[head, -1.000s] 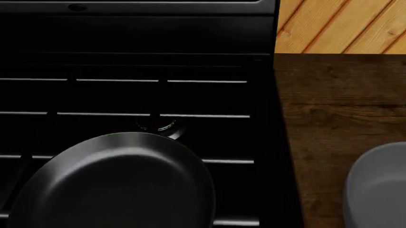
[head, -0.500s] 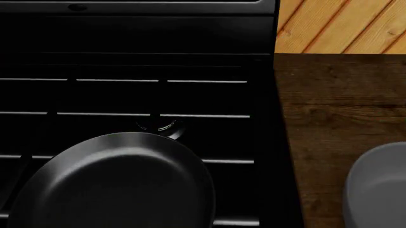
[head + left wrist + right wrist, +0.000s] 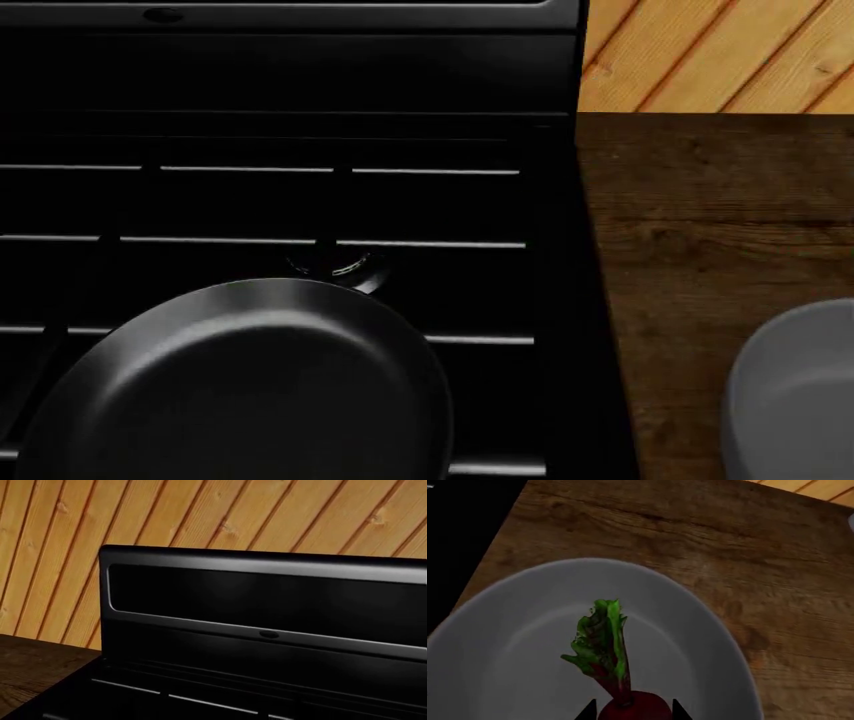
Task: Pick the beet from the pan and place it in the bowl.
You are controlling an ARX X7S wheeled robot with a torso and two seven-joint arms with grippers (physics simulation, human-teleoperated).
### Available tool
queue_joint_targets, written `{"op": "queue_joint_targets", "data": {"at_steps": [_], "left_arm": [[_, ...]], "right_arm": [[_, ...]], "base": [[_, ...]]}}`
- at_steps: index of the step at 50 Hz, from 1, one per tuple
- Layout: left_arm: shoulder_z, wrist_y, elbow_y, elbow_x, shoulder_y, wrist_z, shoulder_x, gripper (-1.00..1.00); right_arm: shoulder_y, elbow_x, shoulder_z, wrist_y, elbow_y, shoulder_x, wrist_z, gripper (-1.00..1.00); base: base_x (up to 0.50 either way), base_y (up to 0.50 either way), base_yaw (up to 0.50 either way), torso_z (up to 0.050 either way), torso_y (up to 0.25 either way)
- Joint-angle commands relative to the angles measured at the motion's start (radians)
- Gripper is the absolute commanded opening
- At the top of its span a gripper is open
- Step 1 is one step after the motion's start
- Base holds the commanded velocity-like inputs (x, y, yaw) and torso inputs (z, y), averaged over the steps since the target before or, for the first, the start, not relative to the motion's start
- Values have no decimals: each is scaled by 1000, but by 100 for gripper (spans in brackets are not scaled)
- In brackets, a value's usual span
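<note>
The beet (image 3: 635, 706), dark red with a green leaf tuft, sits between the two dark fingertips of my right gripper (image 3: 632, 714), which is shut on it. Behind it is the inside of the light grey bowl (image 3: 507, 650); the beet is over the bowl's hollow, and I cannot tell if it touches the floor. In the head view the black pan (image 3: 240, 390) lies on the stove with nothing in it. The bowl (image 3: 801, 400) shows at the lower right edge on the counter. Neither arm shows in the head view. No fingers show in the left wrist view.
The black stove (image 3: 267, 150) with thin bright grate bars fills the left, and its raised back panel (image 3: 267, 605) stands behind. A dark wooden counter (image 3: 707, 230) lies to the right. A light plank wall (image 3: 721, 50) rises behind both.
</note>
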Motion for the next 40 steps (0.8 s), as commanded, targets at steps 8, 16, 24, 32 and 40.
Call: {"op": "queue_joint_targets", "data": {"at_steps": [8, 16, 24, 32, 40], "left_arm": [[18, 1, -10, 14, -6, 3, 5, 100], [19, 8, -15, 22, 2, 8, 2, 100], [20, 17, -22, 31, 11, 15, 2, 100], [27, 27, -31, 47, 19, 27, 4, 100], [35, 34, -33, 59, 27, 36, 4, 100]], "right_arm": [[-72, -46, -64, -124, 27, 0, -19, -100], [-95, -48, -78, -157, 33, -2, -13, -100], [-107, -50, -80, -170, 40, -18, -13, -100], [-120, -49, -86, -188, 63, -36, -6, -100], [-125, -22, -83, -197, 92, -48, 10, 100]], "base": [[0, 0, 0, 0, 0], [0, 0, 0, 0, 0], [0, 0, 0, 0, 0], [0, 0, 0, 0, 0], [0, 0, 0, 0, 0]]}}
